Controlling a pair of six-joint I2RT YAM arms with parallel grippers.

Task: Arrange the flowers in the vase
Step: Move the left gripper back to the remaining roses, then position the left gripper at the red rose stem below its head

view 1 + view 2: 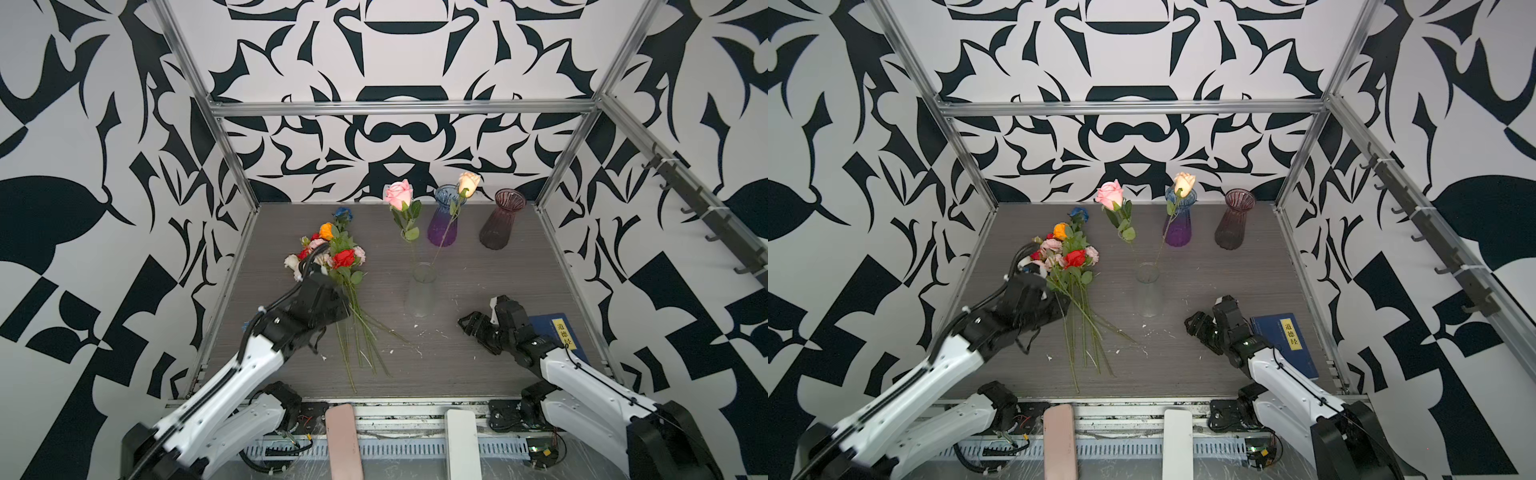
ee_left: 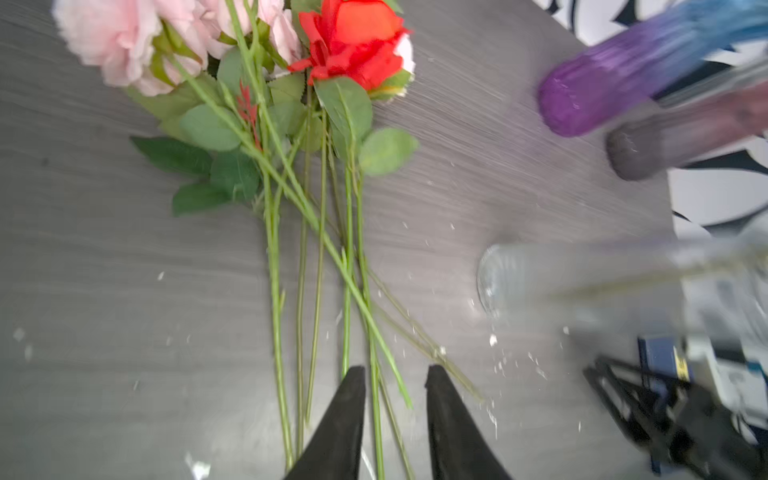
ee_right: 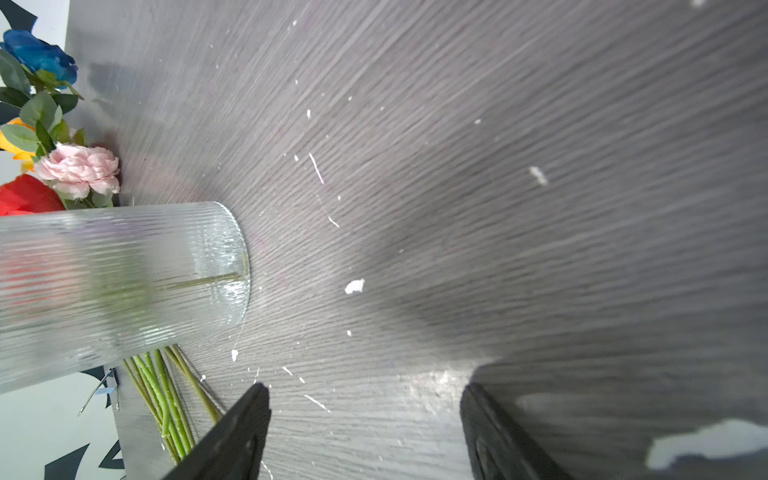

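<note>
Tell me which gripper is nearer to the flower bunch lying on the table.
Left. The left gripper is over the stems of the flower bunch; the right gripper is apart, beyond the clear glass vase.

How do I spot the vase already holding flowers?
On the grey wooden tabletop, a blue-purple glass vase and a smoky maroon glass vase stand at the back. Before them stands the clear ribbed glass vase, alone colourless, holding one pink rose, one cream rose.

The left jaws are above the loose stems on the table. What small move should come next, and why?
Probably lower the left gripper towards the green stems before closing its jaws: they stand apart but still well above the stems, not yet gripping.
</note>
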